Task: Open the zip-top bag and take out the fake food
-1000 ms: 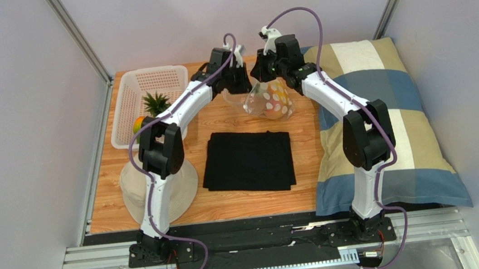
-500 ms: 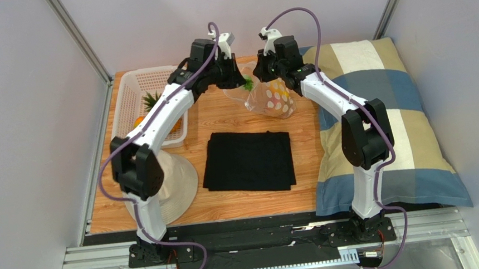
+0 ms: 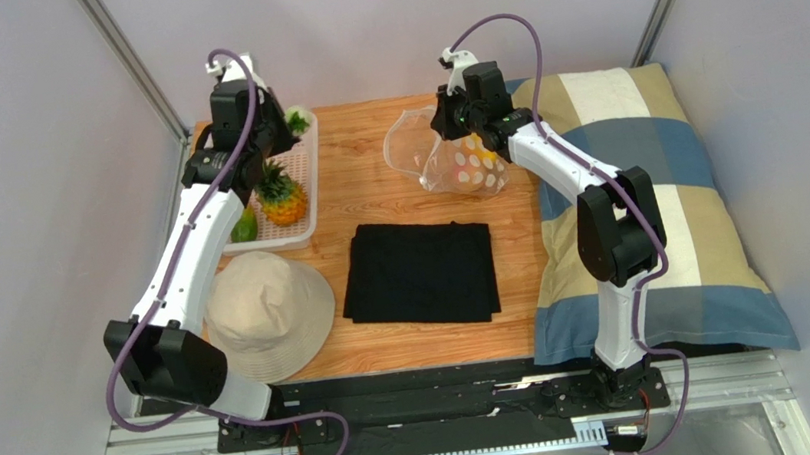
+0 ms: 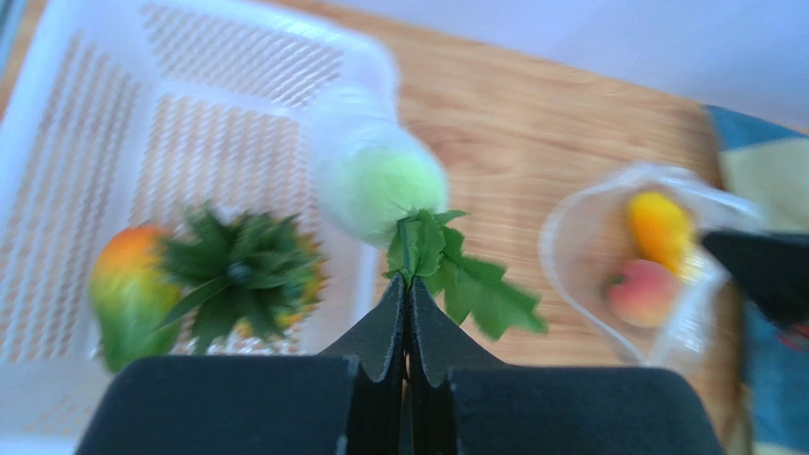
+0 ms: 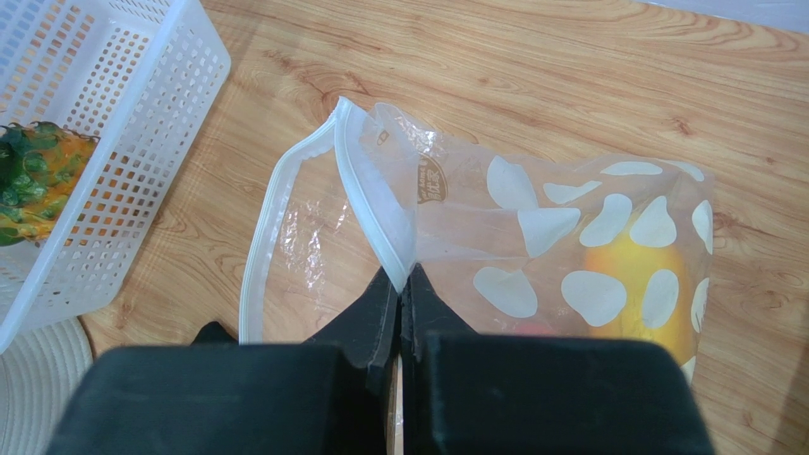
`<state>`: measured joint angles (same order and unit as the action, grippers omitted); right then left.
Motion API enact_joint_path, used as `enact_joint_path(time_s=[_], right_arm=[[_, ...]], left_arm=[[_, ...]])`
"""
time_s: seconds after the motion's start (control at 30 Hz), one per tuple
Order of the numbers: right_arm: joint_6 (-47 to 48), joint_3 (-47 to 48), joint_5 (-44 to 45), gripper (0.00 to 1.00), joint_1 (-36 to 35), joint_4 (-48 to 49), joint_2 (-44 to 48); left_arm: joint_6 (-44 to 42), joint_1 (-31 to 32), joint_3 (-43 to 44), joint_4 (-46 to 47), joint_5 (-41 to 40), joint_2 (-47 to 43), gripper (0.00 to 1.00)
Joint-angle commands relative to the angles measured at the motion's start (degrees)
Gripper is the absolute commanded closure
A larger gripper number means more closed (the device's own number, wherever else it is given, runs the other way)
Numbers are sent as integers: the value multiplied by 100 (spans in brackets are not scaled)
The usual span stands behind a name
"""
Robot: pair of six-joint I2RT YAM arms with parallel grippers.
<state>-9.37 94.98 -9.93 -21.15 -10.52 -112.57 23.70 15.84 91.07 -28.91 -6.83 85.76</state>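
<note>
Above the white basket's (image 4: 85, 104) far right corner, the left claw (image 4: 406, 289) pinches a leafy green piece (image 4: 456, 280) by its leaves. I'd carry it further inward, beside the pineapple (image 4: 242, 275), before letting go, so it can't tumble onto the desk (image 5: 570, 57). The right claw (image 5: 403, 277) is pressed onto the zip-top bag's (image 5: 570, 227) rim, holding the mouth agape. Only the left wrist view looks inside, at a lemon (image 4: 658, 223) and peach (image 4: 641, 292); the right wrist view half hides them behind white dots.

place: lab test cell; evidence: plain panel walls (image 3: 8, 172); aluminium rails (image 3: 157, 440); wooden tabletop (image 3: 370, 191)
</note>
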Motion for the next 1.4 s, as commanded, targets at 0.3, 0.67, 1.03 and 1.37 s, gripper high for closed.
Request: enact_joint_path(time_s=[0.3, 0.67, 1.03, 1.37], right_arm=[[23, 196, -96, 100, 5, 173, 16], [-56, 232, -254, 100, 5, 182, 16], [-513, 319, -676, 100, -4, 270, 25], [-794, 302, -992, 100, -3, 402, 148]], left_arm=[[592, -1188, 701, 69, -29, 1759, 100], [574, -1031, 316, 174, 216, 1401, 14], [907, 358, 6, 2363, 3230, 1897, 66], [1769, 789, 1026, 2592, 3592, 3412, 88]])
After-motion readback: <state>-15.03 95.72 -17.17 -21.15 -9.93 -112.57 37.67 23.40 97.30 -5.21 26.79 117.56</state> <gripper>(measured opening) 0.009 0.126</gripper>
